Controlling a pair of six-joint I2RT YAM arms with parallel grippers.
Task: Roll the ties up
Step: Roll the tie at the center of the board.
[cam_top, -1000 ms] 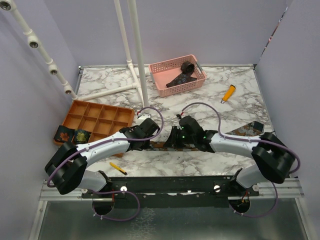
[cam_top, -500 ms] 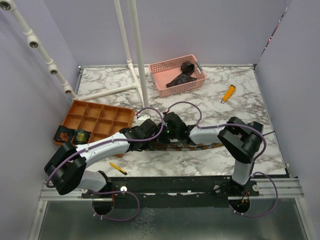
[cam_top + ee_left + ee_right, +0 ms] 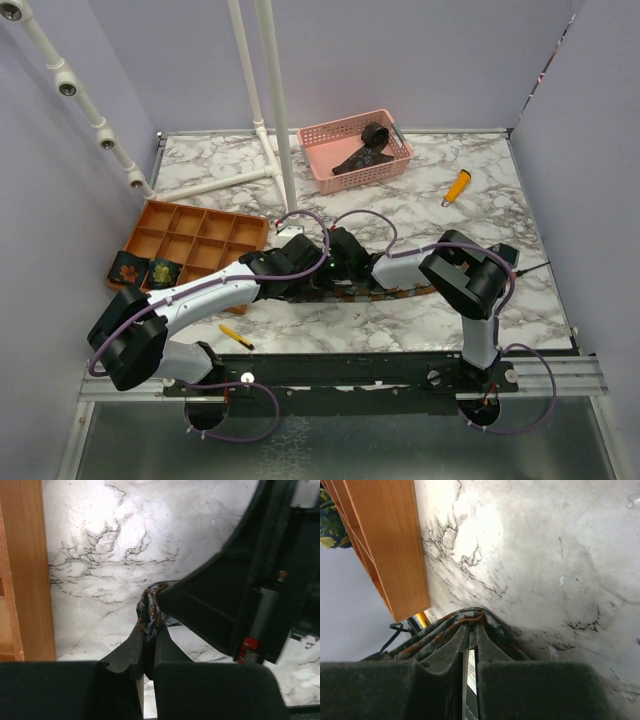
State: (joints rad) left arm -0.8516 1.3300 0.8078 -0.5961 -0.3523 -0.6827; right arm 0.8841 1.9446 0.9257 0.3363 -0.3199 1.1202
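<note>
The dark necktie with rust-orange flowers lies stretched flat across the near middle of the white marble-patterned table, running left to right. At its left end both arms meet. The left gripper has its fingers pressed together on a bunched edge of the necktie; in its own wrist view the cloth stands up out of the fingertips. The right gripper sits just beside it, almost touching, and its fingers are drawn in to a thin slit with a raised fold of the necktie pinched at their tips.

Just to the left stands the orange-brown wooden tray with many compartments. Its near-left compartments hold two small rolled ties, one with rust flowers and one with greenish leaves.

Near the front edge lies a slim yellow pen. At the back of the table a pink plastic basket holds a dark rolled coil and a loose dark tie. To its right lies an orange-handled tool, well apart from the arms. A white pipe frame rises at the back left.
</note>
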